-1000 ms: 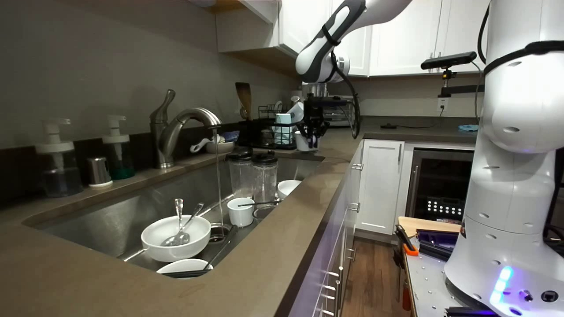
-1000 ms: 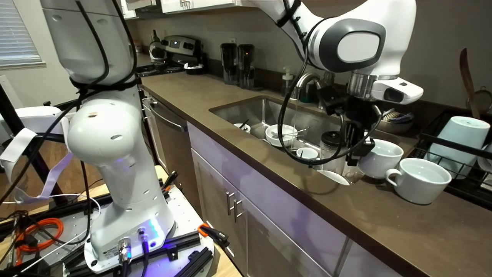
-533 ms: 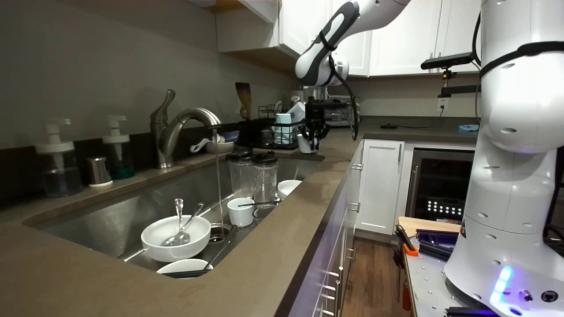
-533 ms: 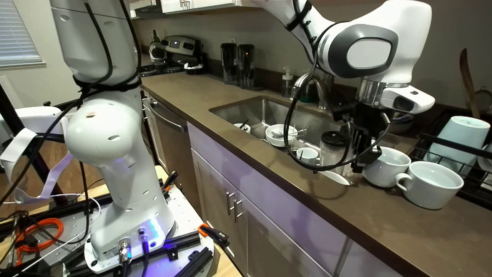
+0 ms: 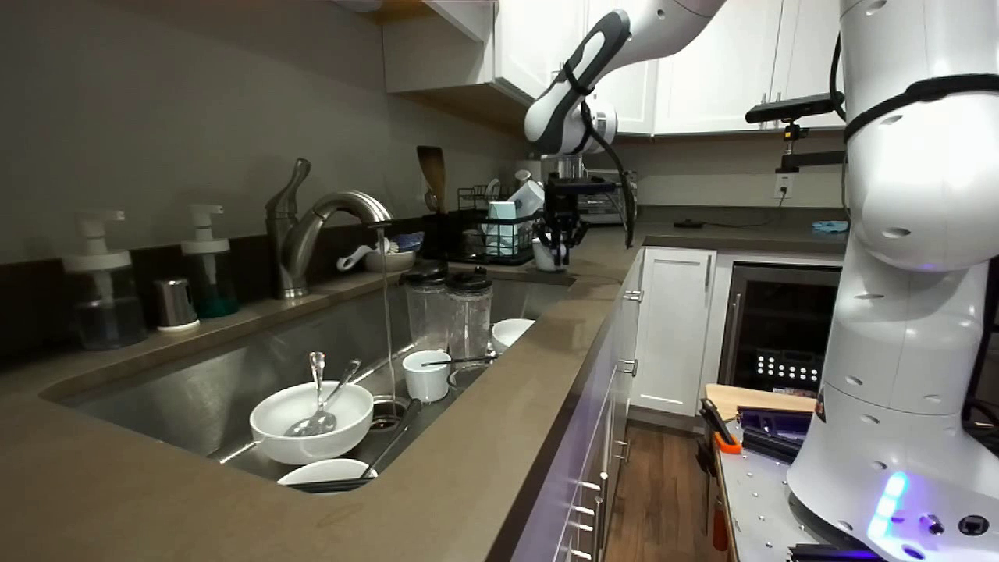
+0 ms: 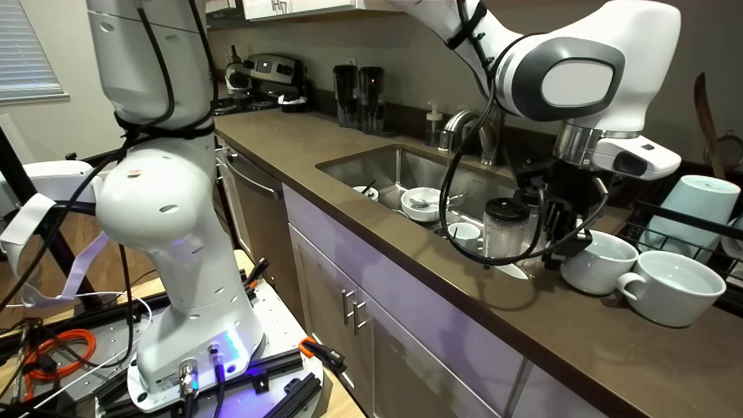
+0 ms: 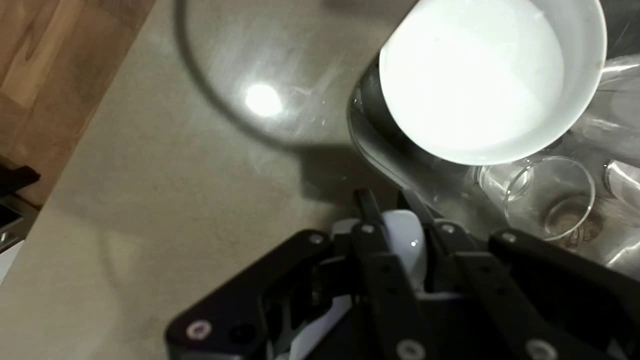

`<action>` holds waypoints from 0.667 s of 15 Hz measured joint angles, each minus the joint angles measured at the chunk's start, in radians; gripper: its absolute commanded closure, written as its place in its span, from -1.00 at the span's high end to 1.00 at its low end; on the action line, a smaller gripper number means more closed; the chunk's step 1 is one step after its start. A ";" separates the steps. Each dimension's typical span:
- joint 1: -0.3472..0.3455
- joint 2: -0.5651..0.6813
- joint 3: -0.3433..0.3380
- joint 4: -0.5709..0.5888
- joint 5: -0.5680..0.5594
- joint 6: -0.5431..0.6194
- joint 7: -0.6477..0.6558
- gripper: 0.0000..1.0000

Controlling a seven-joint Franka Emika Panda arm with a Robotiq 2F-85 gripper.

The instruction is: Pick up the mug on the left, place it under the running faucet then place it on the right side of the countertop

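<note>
The white mug [image 6: 601, 264] is at the sink's end of the countertop [image 6: 580, 331]; it also shows in an exterior view [image 5: 549, 257]. My gripper [image 6: 566, 255] is shut on its handle, which shows between the fingers [image 7: 390, 202] in the wrist view as a white loop [image 7: 406, 240]. The mug looks upright, on or just above the counter; I cannot tell which. A second white mug [image 6: 676, 290] stands right beside it, close to or touching it. The silver faucet [image 5: 293, 254] is running a thin stream into the sink; it also shows in an exterior view [image 6: 458, 128].
The steel sink [image 5: 195, 390] holds white bowls [image 5: 312, 425], a small cup [image 5: 427, 378] and tall clear jars with black lids [image 6: 505, 220]. A black dish rack [image 6: 685, 247] with a pale blue cup [image 6: 693, 212] stands behind the mugs. A black cable loop [image 6: 444, 197] hangs from the arm.
My gripper has moved away from the sink along the counter and slightly lower, with the held mug. The second mug has shifted the same way, pushed along. The faucet keeps running.
</note>
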 measured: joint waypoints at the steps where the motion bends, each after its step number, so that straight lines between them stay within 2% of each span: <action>1: -0.003 0.004 0.000 0.005 0.003 0.000 0.000 -0.92; 10: -0.016 0.028 -0.004 0.033 0.015 -0.001 0.000 -0.92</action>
